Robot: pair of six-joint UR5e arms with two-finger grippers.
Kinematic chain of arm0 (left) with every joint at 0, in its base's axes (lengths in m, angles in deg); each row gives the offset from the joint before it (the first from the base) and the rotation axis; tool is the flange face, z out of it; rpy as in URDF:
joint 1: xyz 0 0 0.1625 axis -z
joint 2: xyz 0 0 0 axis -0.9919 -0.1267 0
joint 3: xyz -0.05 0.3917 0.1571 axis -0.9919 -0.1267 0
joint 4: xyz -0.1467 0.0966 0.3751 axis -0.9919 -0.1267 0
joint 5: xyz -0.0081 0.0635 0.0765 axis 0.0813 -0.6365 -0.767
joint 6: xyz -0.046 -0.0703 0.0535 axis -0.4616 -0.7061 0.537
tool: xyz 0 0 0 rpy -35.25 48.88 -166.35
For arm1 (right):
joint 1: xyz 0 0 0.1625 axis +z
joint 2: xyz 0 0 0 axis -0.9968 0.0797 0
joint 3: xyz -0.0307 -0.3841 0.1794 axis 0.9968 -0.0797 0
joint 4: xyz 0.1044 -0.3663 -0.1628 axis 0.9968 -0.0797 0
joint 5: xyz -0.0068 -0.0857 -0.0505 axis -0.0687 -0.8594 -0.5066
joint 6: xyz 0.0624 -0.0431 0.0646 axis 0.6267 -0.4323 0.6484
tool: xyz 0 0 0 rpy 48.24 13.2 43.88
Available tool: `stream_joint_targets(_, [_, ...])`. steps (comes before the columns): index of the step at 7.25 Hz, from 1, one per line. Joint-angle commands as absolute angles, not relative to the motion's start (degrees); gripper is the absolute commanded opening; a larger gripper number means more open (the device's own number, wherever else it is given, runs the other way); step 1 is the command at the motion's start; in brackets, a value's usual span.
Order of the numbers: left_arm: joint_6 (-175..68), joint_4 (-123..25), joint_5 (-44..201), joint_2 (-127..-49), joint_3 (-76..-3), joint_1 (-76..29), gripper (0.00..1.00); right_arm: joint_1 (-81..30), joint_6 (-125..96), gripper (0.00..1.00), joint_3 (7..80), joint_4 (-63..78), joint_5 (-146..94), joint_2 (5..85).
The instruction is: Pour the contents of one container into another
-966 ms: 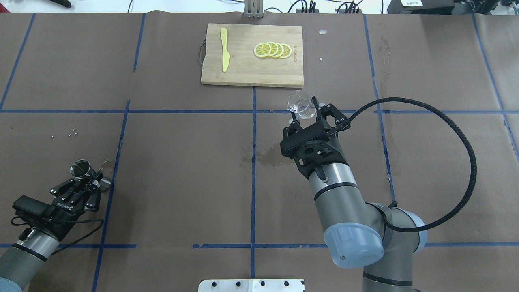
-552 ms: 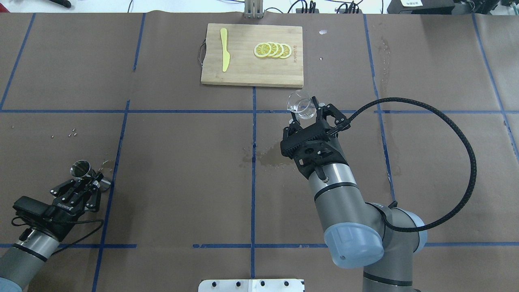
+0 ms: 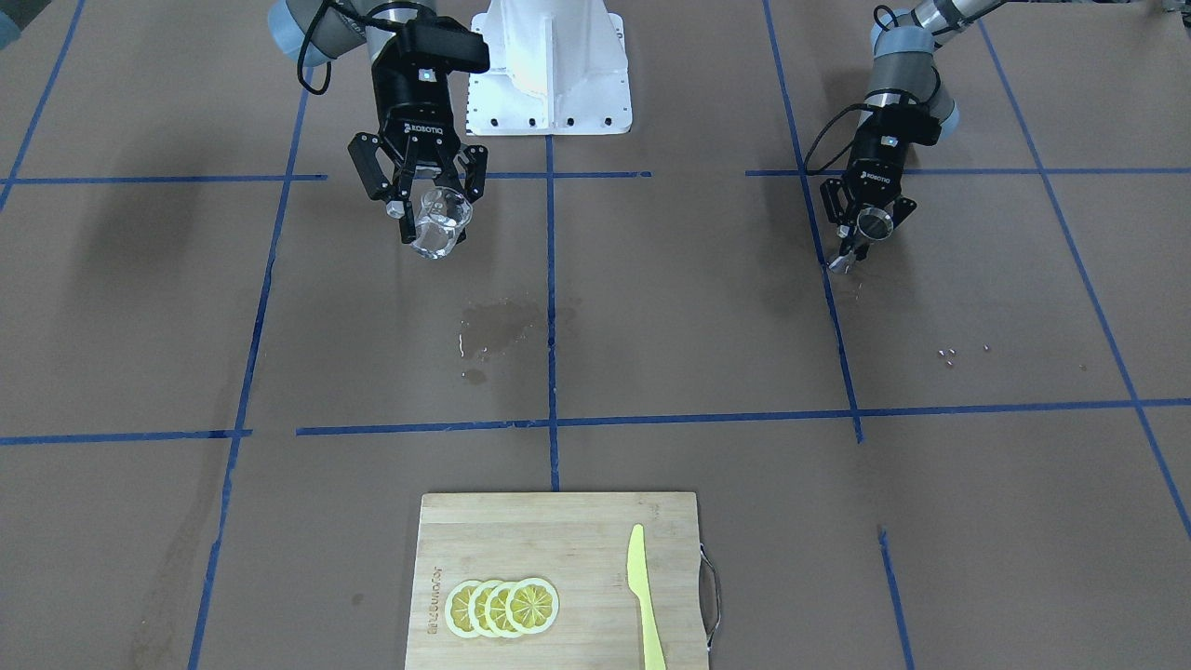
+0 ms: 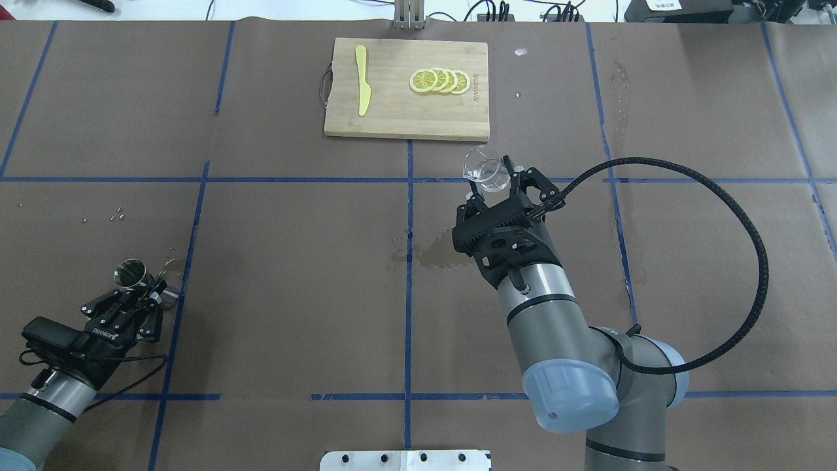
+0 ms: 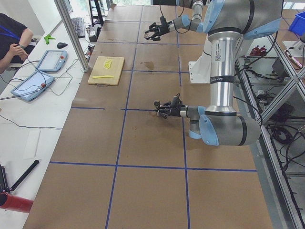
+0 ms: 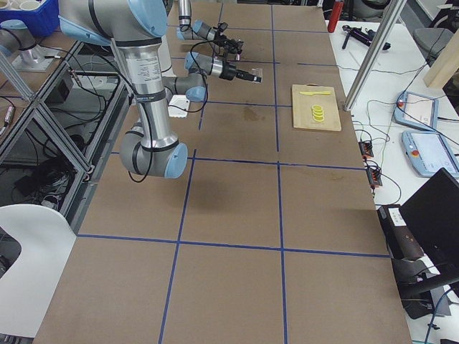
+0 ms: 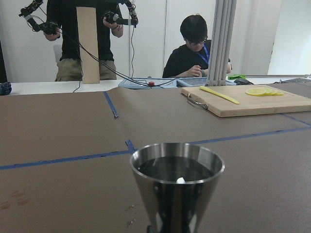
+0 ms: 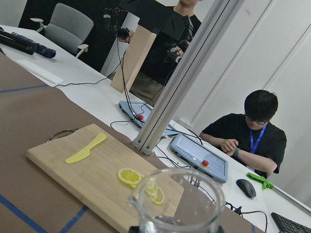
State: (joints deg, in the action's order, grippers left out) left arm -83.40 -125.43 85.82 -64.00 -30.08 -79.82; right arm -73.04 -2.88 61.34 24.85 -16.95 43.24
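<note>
A steel jigger stands roughly upright at the table's near left, and my left gripper is shut on its waist. The left wrist view shows the jigger, whose inside looks dark and shiny. From the front, this jigger sits low over the brown paper in the left gripper. My right gripper is shut on a clear glass beaker, held above the table right of centre. The beaker tilts slightly in the right gripper. Its rim shows in the right wrist view.
A bamboo cutting board at the far middle carries lemon slices and a yellow plastic knife. A wet stain marks the paper near the centre. Small water drops lie at the left. The robot's base plate sits at the near edge.
The left gripper and its jigger have stayed still. The right arm and beaker have stayed still.
</note>
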Motion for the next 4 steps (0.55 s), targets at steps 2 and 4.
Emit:
stream_joint_targets(2, [-83.3,-125.4,85.8,-64.6,-30.0,-79.9,0.01,-73.0,-3.0,0.0,61.3,24.9,-16.9,43.2])
stream_joint_targets(4, [-83.3,-125.4,85.8,-64.6,-30.0,-79.9,0.05,-73.0,-2.9,0.0,61.3,24.9,-16.9,43.2])
